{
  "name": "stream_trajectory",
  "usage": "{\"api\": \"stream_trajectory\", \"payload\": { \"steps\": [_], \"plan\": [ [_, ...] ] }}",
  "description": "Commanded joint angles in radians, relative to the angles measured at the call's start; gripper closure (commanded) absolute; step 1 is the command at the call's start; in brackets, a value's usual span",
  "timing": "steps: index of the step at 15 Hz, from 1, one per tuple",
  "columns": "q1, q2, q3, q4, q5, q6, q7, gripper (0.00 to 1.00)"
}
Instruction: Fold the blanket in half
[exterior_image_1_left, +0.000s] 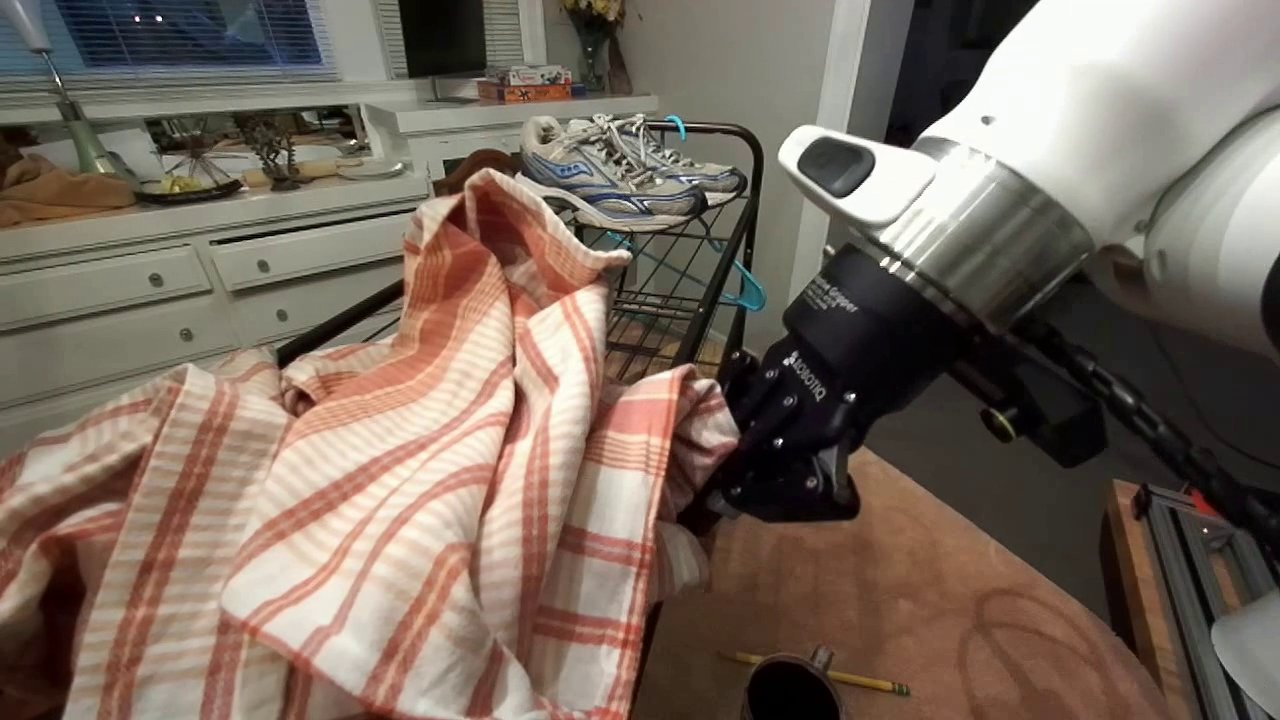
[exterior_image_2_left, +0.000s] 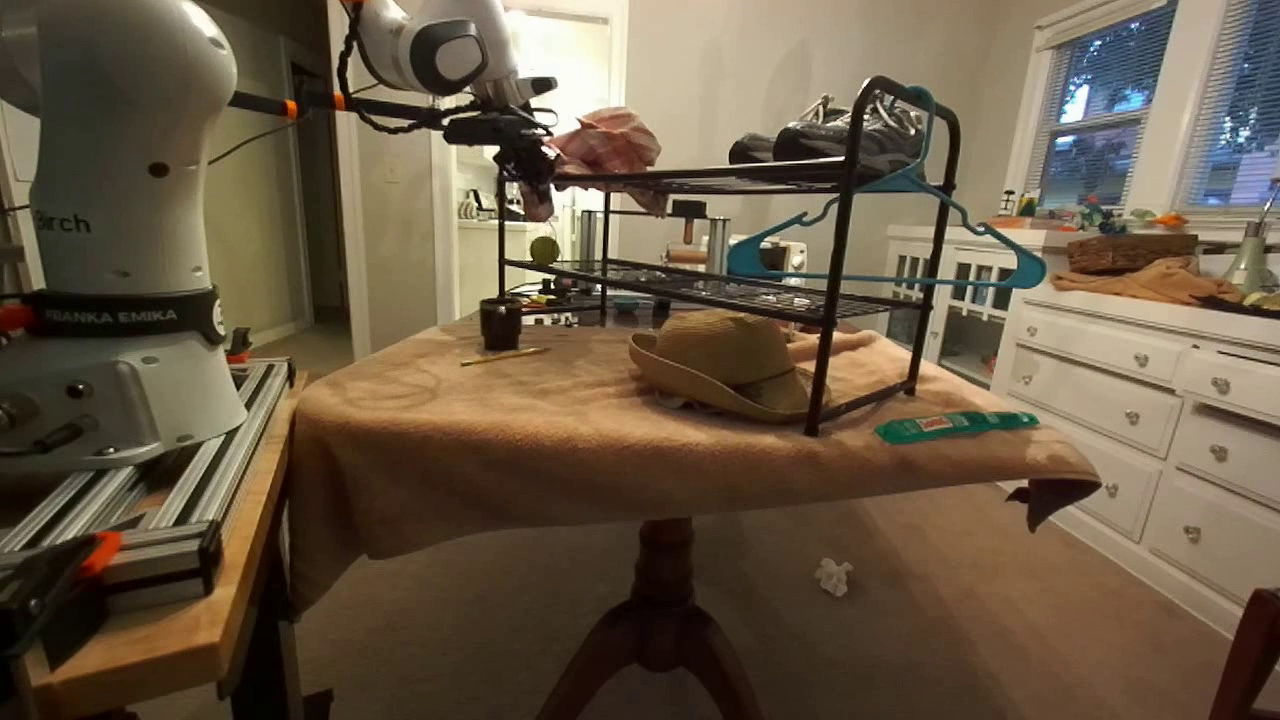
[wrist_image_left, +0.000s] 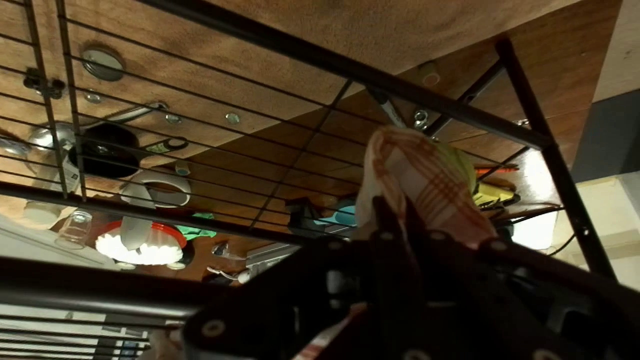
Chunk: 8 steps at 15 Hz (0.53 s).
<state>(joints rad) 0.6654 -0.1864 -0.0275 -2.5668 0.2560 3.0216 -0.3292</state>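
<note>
The blanket (exterior_image_1_left: 400, 480) is cream-white with orange-red stripes and checks. It lies rumpled, with a raised fold standing up in an exterior view. It also shows as a small bunch (exterior_image_2_left: 608, 142) on the rack's top shelf in an exterior view, some of it hanging below. My gripper (exterior_image_1_left: 705, 508) points down at the blanket's edge, beside the rack's end (exterior_image_2_left: 535, 185). In the wrist view the fingers (wrist_image_left: 397, 212) are close together with blanket cloth (wrist_image_left: 425, 175) pinched between them and bulging past the tips. The rest of the blanket is mostly hidden there.
A black wire rack (exterior_image_2_left: 832, 300) stands on the cloth-covered table (exterior_image_2_left: 500, 430). Shoes (exterior_image_1_left: 615, 175) sit on its top shelf and a blue hanger (exterior_image_2_left: 890, 275) hangs on it. A dark mug (exterior_image_2_left: 500, 325), pencil (exterior_image_2_left: 505, 356), hat (exterior_image_2_left: 730, 360) and green packet (exterior_image_2_left: 955, 426) lie around it.
</note>
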Motion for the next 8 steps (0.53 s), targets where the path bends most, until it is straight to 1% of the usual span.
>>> {"api": "stream_trajectory", "payload": {
  "steps": [1,2,3,6,8],
  "plan": [
    [-0.061,-0.171,0.026,-0.016,-0.086,-0.237,0.044,0.99],
    [-0.11,-0.204,0.067,-0.005,-0.096,-0.301,0.044,0.99],
    [-0.126,-0.242,0.076,0.01,-0.102,-0.369,0.05,0.99],
    [-0.149,-0.312,0.097,0.076,-0.065,-0.501,0.027,0.99],
    [-0.147,-0.327,0.109,0.129,-0.041,-0.528,0.02,0.99]
  ]
}}
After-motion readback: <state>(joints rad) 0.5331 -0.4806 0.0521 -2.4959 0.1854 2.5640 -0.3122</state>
